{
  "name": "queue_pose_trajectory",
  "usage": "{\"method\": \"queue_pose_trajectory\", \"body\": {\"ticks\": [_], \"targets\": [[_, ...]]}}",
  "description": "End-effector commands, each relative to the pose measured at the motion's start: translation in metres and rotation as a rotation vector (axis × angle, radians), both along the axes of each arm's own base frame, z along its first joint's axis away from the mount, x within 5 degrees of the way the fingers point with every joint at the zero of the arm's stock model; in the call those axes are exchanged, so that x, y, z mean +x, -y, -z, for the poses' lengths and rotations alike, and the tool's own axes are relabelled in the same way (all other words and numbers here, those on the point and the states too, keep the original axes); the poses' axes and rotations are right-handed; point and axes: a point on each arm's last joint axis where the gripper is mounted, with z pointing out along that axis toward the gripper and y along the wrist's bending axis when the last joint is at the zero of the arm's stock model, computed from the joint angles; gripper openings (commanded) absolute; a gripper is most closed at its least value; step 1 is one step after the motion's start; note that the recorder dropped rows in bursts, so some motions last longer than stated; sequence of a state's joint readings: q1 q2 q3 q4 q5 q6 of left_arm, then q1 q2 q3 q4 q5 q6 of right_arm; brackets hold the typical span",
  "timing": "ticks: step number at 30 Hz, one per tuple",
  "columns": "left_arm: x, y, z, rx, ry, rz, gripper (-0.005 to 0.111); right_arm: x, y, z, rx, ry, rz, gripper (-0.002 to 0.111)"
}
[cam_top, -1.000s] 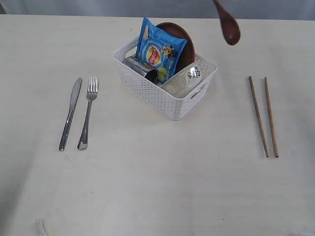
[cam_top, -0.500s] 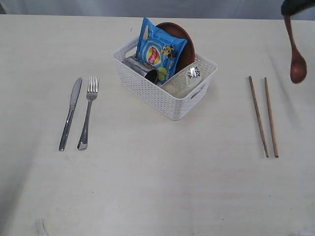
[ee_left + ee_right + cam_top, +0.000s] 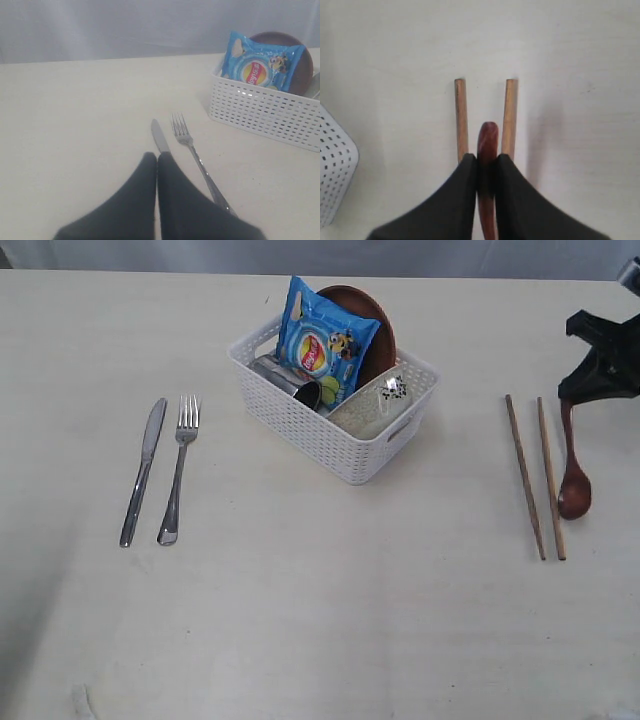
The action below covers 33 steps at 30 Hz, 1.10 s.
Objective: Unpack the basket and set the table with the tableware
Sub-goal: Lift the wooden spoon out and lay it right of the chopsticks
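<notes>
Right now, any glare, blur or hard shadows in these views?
Exterior view: sharp, even light, one small glint inside the basket. Left wrist view: left gripper soft-focus, fork clear. Right wrist view: right gripper blurred, chopsticks crisp.

Exterior: high, angled down over the whole desk. Left wrist: low, near, facing the basket. Right wrist: close, straight down on the chopsticks. The exterior view shares both.

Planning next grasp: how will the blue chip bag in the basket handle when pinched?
The chip bag looks puffed and glossy: probably light, yielding, somewhat slippery. It stands upright just in front of the brown plate in the basket, so pulling it out might let the plate shift.
</notes>
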State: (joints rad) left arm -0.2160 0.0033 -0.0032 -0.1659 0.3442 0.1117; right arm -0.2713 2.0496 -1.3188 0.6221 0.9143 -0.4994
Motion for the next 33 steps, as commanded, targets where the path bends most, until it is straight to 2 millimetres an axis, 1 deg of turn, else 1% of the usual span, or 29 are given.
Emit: {"method": "queue_pose_trajectory", "body": {"ticks": [1,4,14,15,17,20,21,22,23,25,27,31,32,33], "targets": [[0.000,0.000,0.001,-0.002,0.002,0.004,0.000,0.000,0.004,0.016,-0.018,-0.025,-0.024,0.000],[0.000,0.000,0.001,-0.002,0.002,0.004,0.000,0.001,0.008,0.019,-0.058,-0.014,-0.016,0.000],[0.000,0.000,0.001,0.000,0.002,0.005,0.000,0.002,0.008,0.021,-0.048,-0.026,0.031,0.000],[0.000,0.000,0.001,0.000,0.002,0.005,0.000,0.002,0.008,0.022,-0.044,-0.034,0.031,0.003],[0.000,0.000,0.001,0.000,0.002,0.005,0.000,0.001,0.007,0.024,-0.035,-0.050,0.034,0.013],[0.000,0.000,0.001,0.000,0.002,0.005,0.000,0.000,0.006,0.027,-0.022,-0.074,0.046,0.034],[0.000,0.000,0.001,0.000,0.002,0.005,0.000,0.000,0.006,0.027,-0.022,-0.074,0.046,0.039],[0.000,0.000,0.001,0.000,0.002,0.005,0.000,0.000,0.007,0.027,-0.024,-0.072,0.047,0.042],[0.000,0.000,0.001,0.000,0.002,0.005,0.000,0.001,0.007,0.026,-0.023,-0.069,0.048,0.043],[0.000,0.000,0.001,0.000,0.002,0.005,0.000,0.002,0.006,0.024,-0.018,-0.070,0.042,0.042],[0.000,0.000,0.001,0.000,0.002,0.005,0.000,0.005,0.006,0.018,-0.001,-0.069,0.029,0.042],[0.000,0.000,0.001,0.000,0.002,0.005,0.000,0.017,0.000,-0.011,0.105,-0.032,0.020,0.042],[0.000,0.000,0.001,0.000,0.002,0.005,0.000,0.020,-0.002,-0.021,0.128,-0.006,0.015,0.042],[0.000,0.000,0.001,0.000,0.002,0.005,0.000,0.024,-0.005,-0.040,0.175,0.053,0.012,0.042]]}}
